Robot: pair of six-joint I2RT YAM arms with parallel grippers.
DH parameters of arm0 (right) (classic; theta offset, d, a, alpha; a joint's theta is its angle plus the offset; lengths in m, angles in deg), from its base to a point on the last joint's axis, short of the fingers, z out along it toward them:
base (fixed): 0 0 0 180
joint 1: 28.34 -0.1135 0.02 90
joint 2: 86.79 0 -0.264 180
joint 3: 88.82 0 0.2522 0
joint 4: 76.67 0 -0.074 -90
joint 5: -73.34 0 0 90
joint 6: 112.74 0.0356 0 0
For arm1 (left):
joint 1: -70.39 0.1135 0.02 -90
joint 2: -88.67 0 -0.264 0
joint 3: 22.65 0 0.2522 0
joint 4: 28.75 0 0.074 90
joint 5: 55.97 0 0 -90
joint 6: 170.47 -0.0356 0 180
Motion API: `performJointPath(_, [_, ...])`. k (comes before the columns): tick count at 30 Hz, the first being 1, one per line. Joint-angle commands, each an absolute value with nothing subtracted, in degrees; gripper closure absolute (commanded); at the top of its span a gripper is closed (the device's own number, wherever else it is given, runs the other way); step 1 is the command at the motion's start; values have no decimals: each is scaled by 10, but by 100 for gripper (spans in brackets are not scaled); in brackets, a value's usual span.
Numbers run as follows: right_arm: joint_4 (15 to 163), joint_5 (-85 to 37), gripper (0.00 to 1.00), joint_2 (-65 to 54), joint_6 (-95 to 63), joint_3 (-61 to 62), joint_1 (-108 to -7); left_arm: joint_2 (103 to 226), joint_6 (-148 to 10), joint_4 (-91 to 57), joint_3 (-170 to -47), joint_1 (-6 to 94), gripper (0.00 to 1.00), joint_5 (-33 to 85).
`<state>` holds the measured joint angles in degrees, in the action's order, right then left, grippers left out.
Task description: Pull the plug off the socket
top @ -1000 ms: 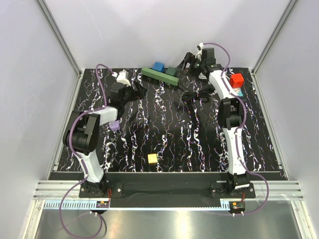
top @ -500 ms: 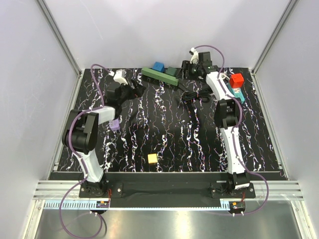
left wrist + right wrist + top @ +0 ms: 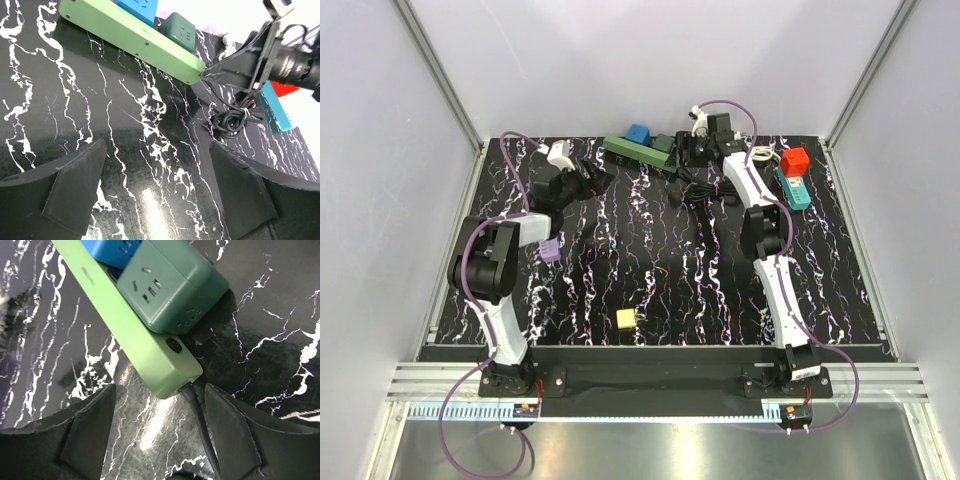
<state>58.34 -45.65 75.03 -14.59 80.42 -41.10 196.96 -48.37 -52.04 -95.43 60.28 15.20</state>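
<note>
A light green socket strip [image 3: 640,153] lies at the back of the table. A blue plug [image 3: 639,134] and a dark green cube plug [image 3: 666,143] sit in it. In the right wrist view the dark green plug [image 3: 170,287] stands near the strip's [image 3: 130,325] cord end, with the blue plug [image 3: 112,250] beyond it. My right gripper [image 3: 160,435] is open just short of that end, and the black cord [image 3: 200,425] runs between its fingers. My left gripper [image 3: 157,195] is open over bare table, left of the strip [image 3: 130,40].
A coiled black cable [image 3: 705,190] lies right of the strip. A red cube [image 3: 794,161] and a teal block [image 3: 790,188] sit at the back right. A purple piece [image 3: 549,252] is by the left arm and a yellow cube [image 3: 625,319] is near the front.
My right arm has swung left, bringing its gripper to the strip's cord end. The left arm has barely shifted.
</note>
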Motion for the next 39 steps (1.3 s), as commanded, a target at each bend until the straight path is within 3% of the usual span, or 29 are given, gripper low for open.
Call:
performJointPath(1, [606, -441, 22, 753, -173, 822, -423, 1972, -474, -573, -968, 610, 11, 133])
performJointPath(14, [599, -367, 32, 744, -255, 805, -458, 1976, -463, -581, -965, 617, 11, 121])
performJointPath(20, [597, -317, 25, 748, -284, 810, -467, 1976, -458, -588, -960, 620, 11, 121])
performJointPath(39, [625, -320, 28, 755, -393, 815, -489, 1978, -449, -598, -956, 627, 11, 114])
